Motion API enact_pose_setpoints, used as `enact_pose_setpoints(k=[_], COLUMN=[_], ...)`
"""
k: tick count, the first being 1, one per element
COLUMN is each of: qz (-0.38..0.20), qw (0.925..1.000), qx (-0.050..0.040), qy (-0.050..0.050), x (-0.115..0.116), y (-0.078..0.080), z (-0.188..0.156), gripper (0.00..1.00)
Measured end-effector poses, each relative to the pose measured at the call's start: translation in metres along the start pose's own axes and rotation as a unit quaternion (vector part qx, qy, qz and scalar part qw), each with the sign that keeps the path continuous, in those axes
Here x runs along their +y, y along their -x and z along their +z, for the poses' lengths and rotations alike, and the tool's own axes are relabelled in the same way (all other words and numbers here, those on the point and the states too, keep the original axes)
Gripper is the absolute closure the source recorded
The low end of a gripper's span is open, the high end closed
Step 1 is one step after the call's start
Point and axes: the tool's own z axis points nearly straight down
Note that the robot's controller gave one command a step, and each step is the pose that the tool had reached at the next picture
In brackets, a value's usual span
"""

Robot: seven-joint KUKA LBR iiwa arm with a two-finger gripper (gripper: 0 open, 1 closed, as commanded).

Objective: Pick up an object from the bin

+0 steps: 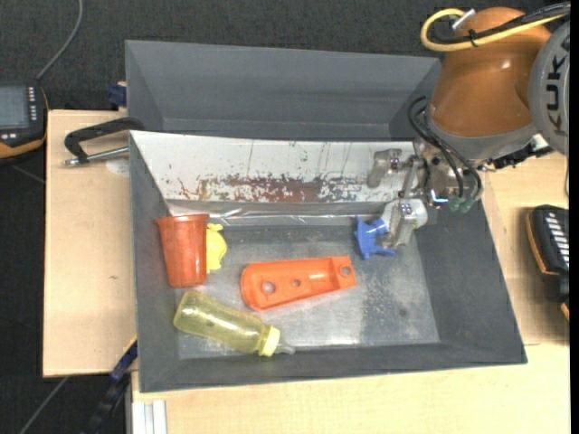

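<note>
Progress: the task is not complete as far as the view shows; no thing is seen lifted clear of the bin (271, 89).
Gripper position: the gripper (403, 222) sits low inside the bin at the back right, close to the rear wall, touching or just beside the small blue thing (369, 239).
Gripper state: cannot tell; the tip overlaps the wrist hardware and the blue thing, so wide, narrow or clamped is not readable.
Step in hand (judgement): approach or grasp at the blue thing; a hold is not confirmed.
Remaining (judgement): secure the blue thing, then raise it above the rim.
Blue thing, location: back right of the bin, apparently at floor level, on the gripper's left in the view, close to the right end of the orange flat piece.
Blue thing, appearance: small, bright blue, blocky with an irregular outline, probably hard plastic; its exact kind cannot be told.
Other contents: an orange flat piece (297, 283) with holes lies at centre; a red-orange cup (184, 250) is at the left with a yellow thing (215, 247) just beside it; a pale yellow bottle (226, 325) lies at the front left.
</note>
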Motion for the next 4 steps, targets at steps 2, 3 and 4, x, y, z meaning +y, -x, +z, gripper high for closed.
enact_pose_setpoints(k=[2,3,4], qz=[-0.038,-0.106,-0.137], qw=[0.9993,0.9943,0.9906], qx=[-0.0026,-0.0024,-0.0027], qy=[0.0,0.0,0.0], x=[0.01,0.029,0.05], y=[0.002,-0.021,-0.015], z=[0.036,0.101,0.125], gripper=[0.0,0.0,0.0])
